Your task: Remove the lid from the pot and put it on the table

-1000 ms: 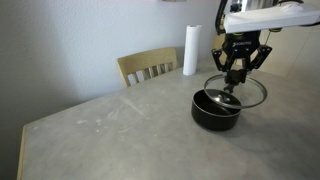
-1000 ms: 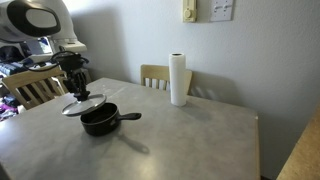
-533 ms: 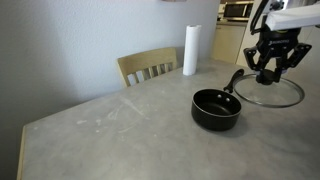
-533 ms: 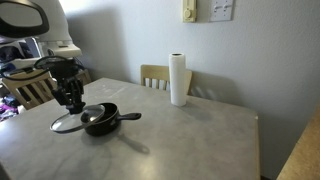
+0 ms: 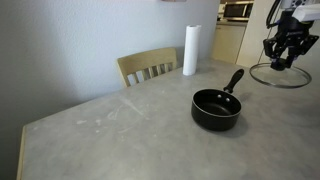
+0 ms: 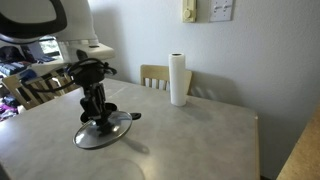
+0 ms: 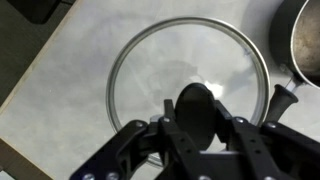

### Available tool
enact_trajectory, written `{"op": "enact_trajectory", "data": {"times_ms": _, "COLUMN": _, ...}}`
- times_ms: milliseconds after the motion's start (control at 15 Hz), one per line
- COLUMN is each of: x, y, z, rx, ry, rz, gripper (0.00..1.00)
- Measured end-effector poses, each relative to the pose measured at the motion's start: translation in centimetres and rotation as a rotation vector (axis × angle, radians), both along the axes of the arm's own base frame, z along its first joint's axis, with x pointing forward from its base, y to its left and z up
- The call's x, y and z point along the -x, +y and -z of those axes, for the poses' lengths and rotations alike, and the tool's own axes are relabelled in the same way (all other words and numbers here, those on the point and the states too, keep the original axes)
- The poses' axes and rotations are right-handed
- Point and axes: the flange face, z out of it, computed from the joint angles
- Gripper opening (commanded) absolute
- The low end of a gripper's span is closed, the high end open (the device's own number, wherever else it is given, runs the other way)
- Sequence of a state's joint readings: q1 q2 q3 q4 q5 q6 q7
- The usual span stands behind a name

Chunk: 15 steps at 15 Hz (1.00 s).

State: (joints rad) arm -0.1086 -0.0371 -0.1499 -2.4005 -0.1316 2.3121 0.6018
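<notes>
The black pot (image 5: 216,108) stands open on the grey table (image 5: 120,130), its long handle pointing toward the back. My gripper (image 5: 283,62) is shut on the black knob of the glass lid (image 5: 270,76) and holds it level, over the table, beside the pot. In an exterior view the lid (image 6: 108,136) hangs in front of the pot (image 6: 128,116), which my gripper (image 6: 97,118) partly hides. The wrist view shows the lid (image 7: 170,60) under my gripper (image 7: 197,118), with the pot (image 7: 305,40) at the right edge. The lid does not touch the table.
A white paper-towel roll (image 5: 190,50) stands at the table's back edge, also seen in an exterior view (image 6: 178,80). A wooden chair (image 5: 148,68) stands behind the table. The table edge (image 7: 20,140) runs close to the lid in the wrist view.
My gripper has carried the lid sideways off the pot. The pot has stayed in place, now uncovered.
</notes>
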Motion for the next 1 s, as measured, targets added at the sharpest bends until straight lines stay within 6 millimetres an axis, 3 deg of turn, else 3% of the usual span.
{"op": "enact_trajectory", "data": {"times_ms": 333, "x": -1.5, "y": -5.9, "z": 0.5, "rx": -0.024, "ry": -0.019, "rz": -0.047, "gripper": 0.15}}
{"op": "enact_trajectory", "data": {"times_ms": 667, "x": -2.9, "y": -11.3, "z": 3.6, "rx": -0.082, "ry": -0.012, "rz": -0.152, "gripper": 0.15}}
{"op": "enact_trajectory", "data": {"times_ms": 1000, "x": -4.3, "y": -13.9, "z": 6.9, "rx": -0.092, "ry": 0.035, "rz": -0.312, "gripper": 0.15}}
